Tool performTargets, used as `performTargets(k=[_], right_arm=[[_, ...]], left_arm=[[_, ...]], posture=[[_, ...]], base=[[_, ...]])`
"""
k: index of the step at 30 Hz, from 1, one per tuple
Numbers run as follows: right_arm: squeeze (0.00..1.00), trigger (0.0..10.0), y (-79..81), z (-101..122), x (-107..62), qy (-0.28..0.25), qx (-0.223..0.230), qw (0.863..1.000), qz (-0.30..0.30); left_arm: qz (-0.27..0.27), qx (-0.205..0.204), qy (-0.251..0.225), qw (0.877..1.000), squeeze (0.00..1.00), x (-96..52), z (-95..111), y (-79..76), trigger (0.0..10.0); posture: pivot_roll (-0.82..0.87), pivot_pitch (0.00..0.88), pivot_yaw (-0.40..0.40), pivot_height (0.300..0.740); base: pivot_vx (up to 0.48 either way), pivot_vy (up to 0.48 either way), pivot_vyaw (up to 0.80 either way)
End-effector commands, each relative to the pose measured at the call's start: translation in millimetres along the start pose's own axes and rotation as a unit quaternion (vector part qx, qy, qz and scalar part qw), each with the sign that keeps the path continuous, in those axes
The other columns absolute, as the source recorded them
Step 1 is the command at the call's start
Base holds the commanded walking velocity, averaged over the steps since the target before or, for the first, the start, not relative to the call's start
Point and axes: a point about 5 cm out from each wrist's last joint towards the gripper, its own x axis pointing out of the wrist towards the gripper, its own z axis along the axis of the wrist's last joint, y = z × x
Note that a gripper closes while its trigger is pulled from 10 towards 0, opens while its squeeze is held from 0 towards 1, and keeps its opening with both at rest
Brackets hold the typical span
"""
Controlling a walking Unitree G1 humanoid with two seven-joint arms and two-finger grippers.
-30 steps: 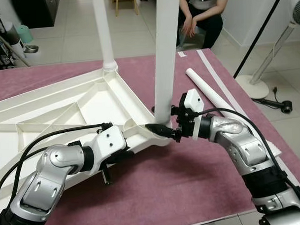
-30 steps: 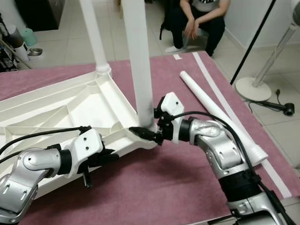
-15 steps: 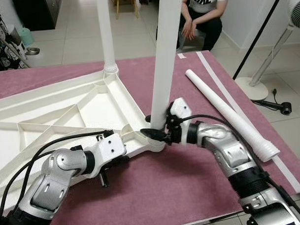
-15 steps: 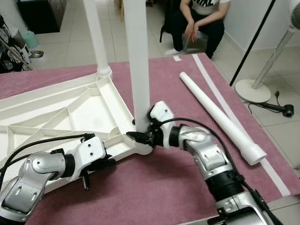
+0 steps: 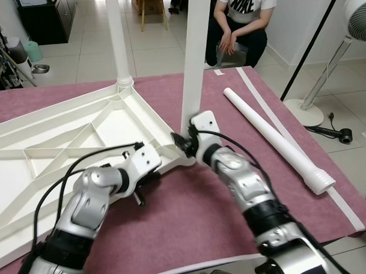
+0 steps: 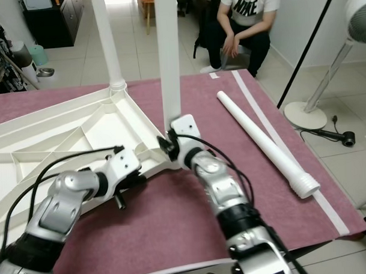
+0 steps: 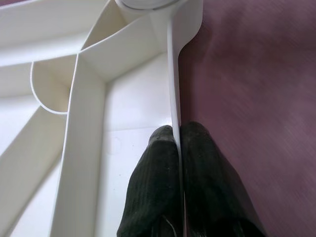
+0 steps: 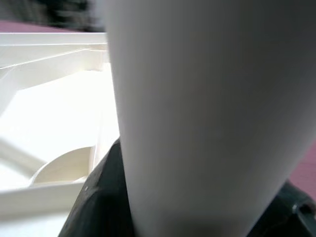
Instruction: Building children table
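Lying loose on the maroon cloth [image 5: 192, 215]: a white ribbed-end plastic tube [image 5: 275, 138]; beyond, a seated person [image 5: 239, 21] and a white pedestal fan [image 5: 353, 11]. Upturned white plastic tabletop [image 5: 57, 147] carries two upright white legs. Left gripper [image 7: 178, 148] pinches its rim wall; right gripper [image 5: 182, 142] clasps the nearer white leg [image 5: 192, 58] at its base.

My right gripper [image 5: 182, 140] now sits closer in against the upright leg [image 5: 192, 64], toward 11 o'clock of its earlier spot. The forearm swings from 3 o'clock round to 5 o'clock below it.
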Motion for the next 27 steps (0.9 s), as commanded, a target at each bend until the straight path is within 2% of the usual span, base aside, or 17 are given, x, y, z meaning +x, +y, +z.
performTargets(k=[1, 3, 4, 5, 6, 7, 8, 9, 10, 16, 17, 20, 21, 22, 25, 26, 27], right_arm=[[0.00, 0.0, 26.9, 3, 6.8, -0.005, -0.050, 0.999, -0.003], [0.00, 0.0, 25.8, 5, 7.4, -0.011, -0.048, 0.999, -0.016], [0.00, 1.0, 23.1, 8, 7.2, -0.017, -0.044, 0.998, -0.031], [0.00, 1.0, 23.1, 8, 7.2, -0.017, -0.044, 0.998, -0.031], [0.00, 1.9, 20.8, 9, 6.9, -0.020, -0.039, 0.998, -0.040], [0.00, 1.9, 20.8, 9, 6.9, -0.020, -0.039, 0.998, -0.040], [0.00, 4.6, 20.5, 9, 7.1, -0.022, -0.030, 0.999, -0.040], [0.00, 4.6, 20.5, 9, 7.1, -0.022, -0.030, 0.999, -0.040], [0.00, 10.0, 20.1, 11, 6.7, -0.031, -0.026, 0.998, -0.038], [0.00, 10.0, 23.5, 13, 3.9, -0.050, -0.023, 0.998, -0.008], [1.00, 10.0, 26.8, 13, 1.8, -0.056, -0.019, 0.998, 0.017], [1.00, 10.0, 28.1, 12, 1.5, -0.059, -0.015, 0.998, 0.022], [0.00, 10.0, 35.4, 14, -3.5, -0.069, -0.006, 0.994, 0.086], [0.00, 10.0, 35.4, 14, -3.5, -0.069, -0.006, 0.994, 0.086], [0.00, 10.0, 41.9, 17, -15.1, -0.078, -0.011, 0.981, 0.178], [0.00, 10.0, 41.9, 17, -15.1, -0.078, -0.011, 0.981, 0.178], [0.00, 10.0, 37.1, 17, -28.7, -0.080, -0.042, 0.965, 0.247]], left_arm=[[0.239, 0.036, -0.130, 0.962, 0.00, -0.6, 66, 13.8, 10.0], [0.237, 0.037, -0.133, 0.962, 0.00, -1.1, 67, 13.6, 10.0], [0.236, 0.039, -0.133, 0.962, 0.00, -2.0, 67, 13.5, 10.0], [0.236, 0.039, -0.133, 0.962, 0.00, -2.0, 67, 13.5, 10.0], [0.236, 0.040, -0.132, 0.962, 0.00, -2.8, 67, 13.5, 10.0], [0.236, 0.040, -0.132, 0.962, 0.00, -2.8, 67, 13.5, 10.0], [0.236, 0.040, -0.130, 0.962, 0.00, -3.3, 66, 13.7, 10.0], [0.236, 0.040, -0.130, 0.962, 0.00, -3.3, 66, 13.7, 10.0], [0.234, 0.045, -0.127, 0.963, 0.00, -4.0, 64, 13.3, 10.0], [0.217, 0.055, -0.118, 0.968, 0.00, -4.3, 58, 8.9, 10.0], [0.211, 0.057, -0.114, 0.969, 0.00, -4.4, 55, 7.8, 10.0], [0.210, 0.057, -0.112, 0.969, 0.00, -4.2, 54, 7.4, 10.0], [0.201, 0.060, -0.110, 0.972, 0.00, -4.3, 52, 5.6, 10.0], [0.201, 0.060, -0.110, 0.972, 0.00, -4.3, 52, 5.6, 10.0], [0.179, 0.068, -0.113, 0.975, 0.00, -6.0, 51, 1.5, 10.0], [0.179, 0.068, -0.113, 0.975, 0.00, -6.0, 51, 1.5, 10.0], [0.145, 0.088, -0.121, 0.978, 0.00, -11.5, 50, -2.8, 10.0]], posture=[[0.11, 0.000, -0.001, 0.740], [0.11, 0.000, -0.001, 0.740], [0.12, 0.000, -0.002, 0.740], [0.12, 0.000, -0.002, 0.740], [0.12, 0.000, -0.002, 0.740], [0.12, 0.000, -0.002, 0.740], [0.12, 0.000, -0.003, 0.740], [0.12, 0.000, -0.003, 0.740], [0.12, 0.000, -0.001, 0.740], [0.11, 0.000, 0.005, 0.740], [0.11, 0.000, 0.006, 0.740], [0.11, 0.000, 0.006, 0.740], [0.11, 0.000, 0.006, 0.740], [0.11, 0.000, 0.006, 0.740], [0.11, 0.000, 0.008, 0.740], [0.11, 0.000, 0.008, 0.740], [0.11, 0.000, 0.005, 0.740]], base=[[0.000, 0.000, 0.00], [0.000, 0.000, 0.00], [0.000, 0.000, 0.00], [0.000, 0.000, 0.00], [0.000, 0.000, 0.00], [0.000, 0.000, 0.00], [0.000, 0.000, 0.00], [0.000, 0.000, 0.00], [0.000, 0.000, 0.00], [0.000, 0.000, 0.00], [0.000, 0.000, 0.00], [0.000, 0.000, 0.00], [0.000, 0.000, 0.00], [0.000, 0.000, 0.00], [0.000, 0.000, 0.00], [0.000, 0.000, 0.00], [0.000, 0.000, 0.00]])
